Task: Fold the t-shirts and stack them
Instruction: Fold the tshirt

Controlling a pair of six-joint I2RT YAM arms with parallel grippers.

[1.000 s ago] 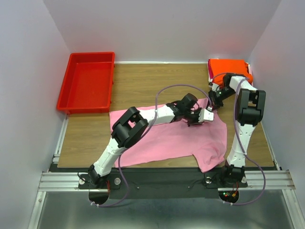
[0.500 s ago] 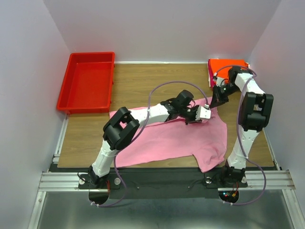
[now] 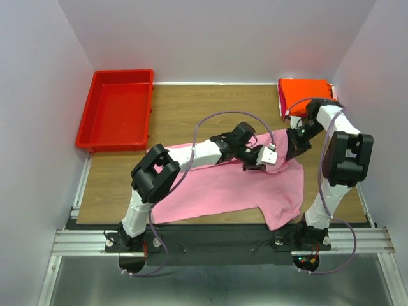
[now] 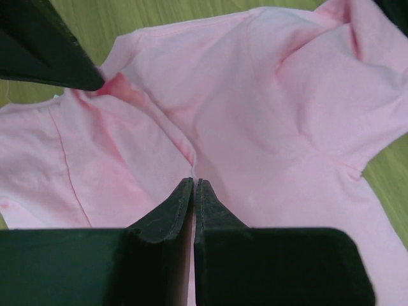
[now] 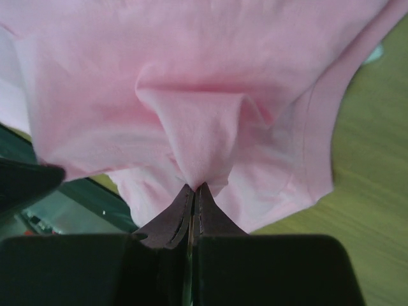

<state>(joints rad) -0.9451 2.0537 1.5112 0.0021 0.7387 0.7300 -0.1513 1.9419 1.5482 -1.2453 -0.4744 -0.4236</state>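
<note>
both end effectors pinching the soft light pink cotton t-shirt (image 3: pixel 223 188)

left end effector (image 4: pixel 193 185) and right end effector (image 5: pixel 194 189) each clamp a fold; folded bright orange t-shirt (image 3: pixel 305 94) behind the right one; rigid red plastic tray (image 3: pixel 118 108) far left on wooden counter (image 3: pixel 185 115).

Enclosure: three plain white walls (image 3: pixel 217 38), matte, evenly lit with no hard shadows. Work surface: wooden table (image 3: pixel 191 115), light brown grain, running wall to wall. Near edge: aluminium rail (image 3: pixel 210 241) laid crosswise, a dark plate behind it. Below the rail: grey metal floor panel (image 3: pixel 210 284). Far left corner: red plastic tray (image 3: pixel 95 121) stood on the wood.
</note>
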